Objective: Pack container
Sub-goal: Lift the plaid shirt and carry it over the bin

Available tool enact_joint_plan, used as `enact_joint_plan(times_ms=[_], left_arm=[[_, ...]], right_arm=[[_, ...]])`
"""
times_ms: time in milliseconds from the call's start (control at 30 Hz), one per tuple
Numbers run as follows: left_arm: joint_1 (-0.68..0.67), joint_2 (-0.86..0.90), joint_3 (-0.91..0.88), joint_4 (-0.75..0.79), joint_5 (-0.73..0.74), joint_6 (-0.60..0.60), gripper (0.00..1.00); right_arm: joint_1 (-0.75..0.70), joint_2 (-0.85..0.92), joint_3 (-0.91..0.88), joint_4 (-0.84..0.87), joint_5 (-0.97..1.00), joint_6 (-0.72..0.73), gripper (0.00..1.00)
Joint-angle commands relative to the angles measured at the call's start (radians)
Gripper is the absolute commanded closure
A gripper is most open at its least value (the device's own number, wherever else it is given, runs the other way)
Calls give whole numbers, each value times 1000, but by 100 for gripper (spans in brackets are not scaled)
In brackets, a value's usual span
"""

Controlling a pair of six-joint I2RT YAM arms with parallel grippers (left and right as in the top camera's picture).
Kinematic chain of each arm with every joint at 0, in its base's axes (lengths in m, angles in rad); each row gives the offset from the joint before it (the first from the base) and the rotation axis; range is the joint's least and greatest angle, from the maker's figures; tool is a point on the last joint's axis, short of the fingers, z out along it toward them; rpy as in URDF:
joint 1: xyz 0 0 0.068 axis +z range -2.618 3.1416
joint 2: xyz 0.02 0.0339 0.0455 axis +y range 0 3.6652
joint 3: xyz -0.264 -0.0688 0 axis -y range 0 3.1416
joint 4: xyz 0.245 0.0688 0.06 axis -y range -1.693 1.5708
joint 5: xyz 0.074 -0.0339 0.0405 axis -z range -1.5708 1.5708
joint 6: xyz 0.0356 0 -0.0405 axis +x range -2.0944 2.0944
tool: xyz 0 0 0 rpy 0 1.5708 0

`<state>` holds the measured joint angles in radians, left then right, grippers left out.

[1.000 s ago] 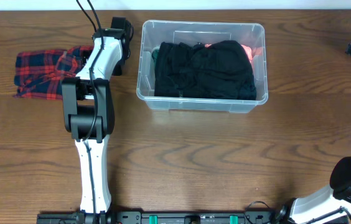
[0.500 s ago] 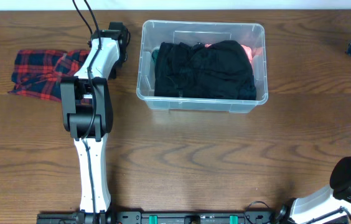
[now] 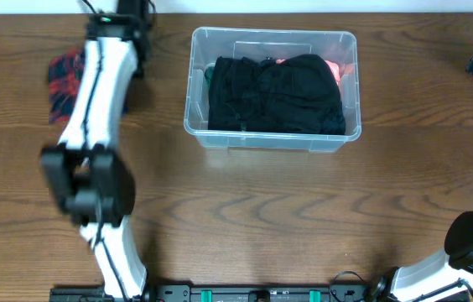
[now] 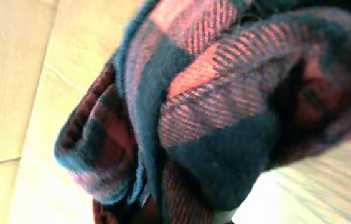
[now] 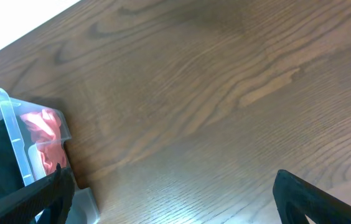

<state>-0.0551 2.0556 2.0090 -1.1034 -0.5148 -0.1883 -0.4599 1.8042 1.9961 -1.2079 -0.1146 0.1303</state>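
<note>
Two end effectors: left [image 3: 127, 21] unclear amid plaid cloth [image 4: 213, 112], right [image 5: 172, 199] released beyond container [image 5: 10, 134] rim.

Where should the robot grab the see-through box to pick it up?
Probably the thick rim of the container on its left short wall, coming straight down from above. One finger fits in the bare gap between that wall and the black clothes; the other stays outside. Along the near and right walls the clothes crowd closer.
</note>
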Motion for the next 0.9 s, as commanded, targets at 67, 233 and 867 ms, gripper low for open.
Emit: enact_joint_plan(times_ms=[67,233,867], left_arm=[[2,-239,31,-19,216,-21,94],[2,-383,32,-57,382,-19,94],[-238,-507,122,-71,589,0,94]], right_arm=[[-5,1,4,0,3,14,1],[-5,1,4,0,3,14,1],[-4,1,4,0,3,14,1]])
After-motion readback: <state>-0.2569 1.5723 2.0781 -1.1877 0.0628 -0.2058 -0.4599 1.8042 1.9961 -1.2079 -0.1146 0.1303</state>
